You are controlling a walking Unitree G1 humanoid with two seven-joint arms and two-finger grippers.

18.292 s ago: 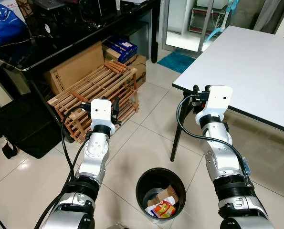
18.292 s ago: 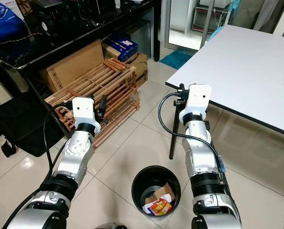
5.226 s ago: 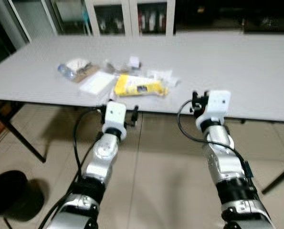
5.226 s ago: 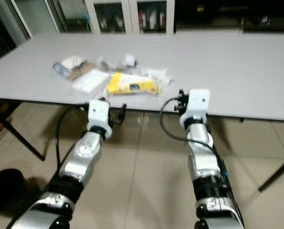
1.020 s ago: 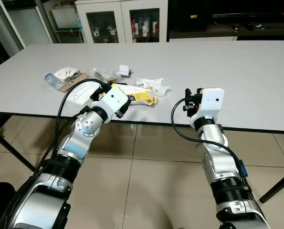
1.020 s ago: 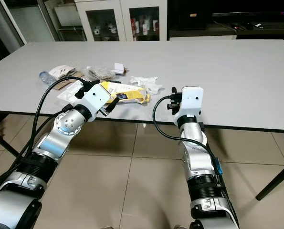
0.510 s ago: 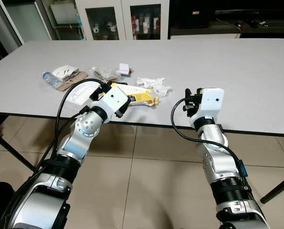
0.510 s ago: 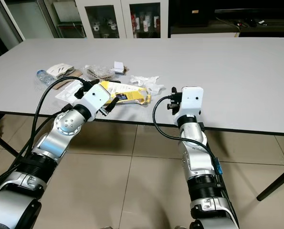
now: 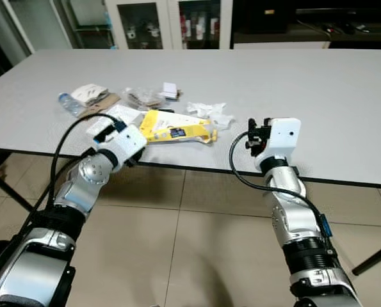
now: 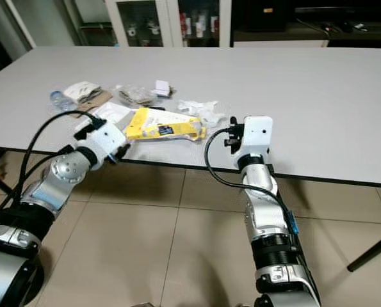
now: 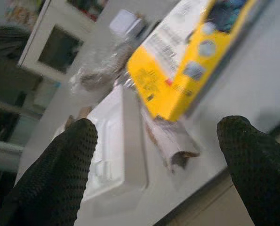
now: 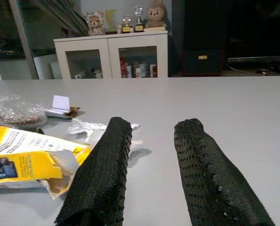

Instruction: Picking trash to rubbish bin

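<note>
A wide, pale grey bench (image 9: 344, 89) on dark legs carries a cluster of litter near its front left: a flattened yellow printed packet (image 9: 175, 128), crumpled white tissue (image 9: 209, 113), a clear crinkled plastic wrapper (image 9: 142, 96), a small white box (image 9: 171, 89), a white flat tray (image 11: 116, 146) and a clear plastic bottle (image 9: 66, 101).

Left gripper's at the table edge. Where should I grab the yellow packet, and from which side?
Grip the yellow packet at its near-left end, where it lies flat close to the table edge. Come in from the robot's side with the left gripper, whose fingers are open, probably pinching that thin end edge-on.
</note>
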